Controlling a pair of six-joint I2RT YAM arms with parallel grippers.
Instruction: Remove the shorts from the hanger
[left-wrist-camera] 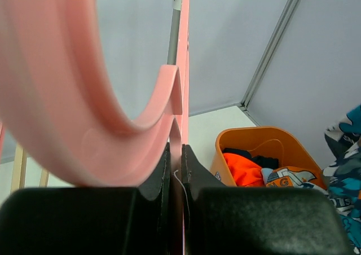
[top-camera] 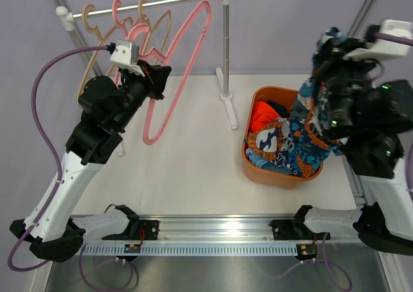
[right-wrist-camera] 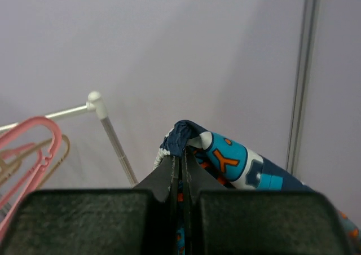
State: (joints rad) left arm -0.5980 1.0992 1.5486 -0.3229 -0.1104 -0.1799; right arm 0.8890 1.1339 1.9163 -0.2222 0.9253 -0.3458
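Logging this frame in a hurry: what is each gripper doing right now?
left gripper: closed on the pink hanger.
right gripper: closed on the multicolour print shorts, which hang down into the orange basket.

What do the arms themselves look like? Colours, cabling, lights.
Both the left arm and right arm have white lower links and black joints. White camera housings sit at the wrists, fed by purple cables. Fingers are matte black. Green LEDs glow on the right arm.
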